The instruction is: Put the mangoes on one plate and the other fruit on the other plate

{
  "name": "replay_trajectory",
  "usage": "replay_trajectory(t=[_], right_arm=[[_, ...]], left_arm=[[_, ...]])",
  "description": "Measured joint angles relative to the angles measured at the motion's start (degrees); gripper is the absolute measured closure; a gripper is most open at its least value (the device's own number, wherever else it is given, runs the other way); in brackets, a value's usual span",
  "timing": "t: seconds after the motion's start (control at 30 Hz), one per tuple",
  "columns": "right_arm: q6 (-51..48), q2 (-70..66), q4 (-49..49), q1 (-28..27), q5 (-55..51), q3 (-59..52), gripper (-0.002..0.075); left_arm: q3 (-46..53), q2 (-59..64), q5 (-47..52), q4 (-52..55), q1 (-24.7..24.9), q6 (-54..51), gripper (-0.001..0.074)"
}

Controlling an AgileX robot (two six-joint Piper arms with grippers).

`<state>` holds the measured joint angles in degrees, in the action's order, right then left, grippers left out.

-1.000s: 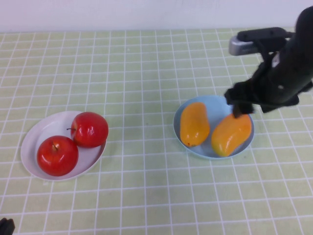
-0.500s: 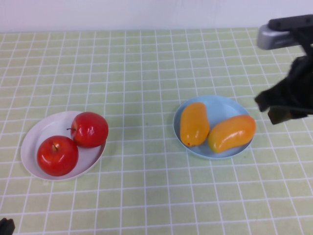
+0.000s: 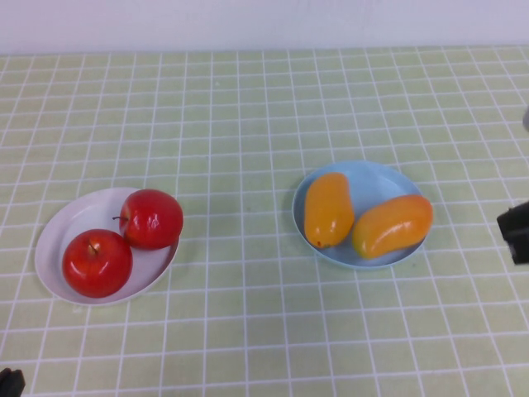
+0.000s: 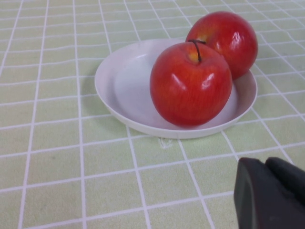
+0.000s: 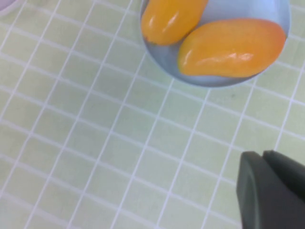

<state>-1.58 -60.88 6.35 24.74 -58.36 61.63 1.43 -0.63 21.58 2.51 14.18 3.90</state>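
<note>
Two orange-yellow mangoes [image 3: 328, 208] [image 3: 393, 226] lie side by side on the light blue plate [image 3: 374, 180], also seen in the right wrist view as mangoes [image 5: 172, 19] [image 5: 231, 47] on the blue plate [image 5: 162, 57]. Two red apples [image 3: 151, 218] [image 3: 97, 262] rest on the white plate [image 3: 70, 222]; the left wrist view shows these apples [image 4: 190, 83] [image 4: 231, 36] on the white plate [image 4: 121, 86]. My right gripper [image 5: 263, 164] is shut and empty, off to the right of the blue plate at the table's right edge [image 3: 517, 231]. My left gripper [image 4: 266, 168] is shut and empty, near the white plate.
The table is covered by a green checked cloth [image 3: 248, 107] with white grid lines. A white wall runs along the far edge.
The right arm has pulled back from over the blue plate to the right edge, and its gripper has shut. The right mango has settled flatter on the plate. The left arm has not moved.
</note>
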Motion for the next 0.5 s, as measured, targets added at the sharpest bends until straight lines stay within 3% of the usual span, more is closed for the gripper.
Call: replay_trajectory(t=[0.2,0.4,0.5], right_arm=[[-1.17,6.93,-0.03,-1.93,21.79,-17.96,0.0741],[-2.68,21.18,5.7,-12.52,51.99,-39.12,0.0741],[-2.72,29.52,7.58,-18.06,61.65,-48.68,0.0741]], left_arm=[[0.0,0.0,0.0,0.0,0.0,0.0,0.0731],[0.0,0.0,0.0,0.0,0.0,0.0,0.0731],[0.0,0.0,0.0,0.0,0.0,0.0,0.0731]])
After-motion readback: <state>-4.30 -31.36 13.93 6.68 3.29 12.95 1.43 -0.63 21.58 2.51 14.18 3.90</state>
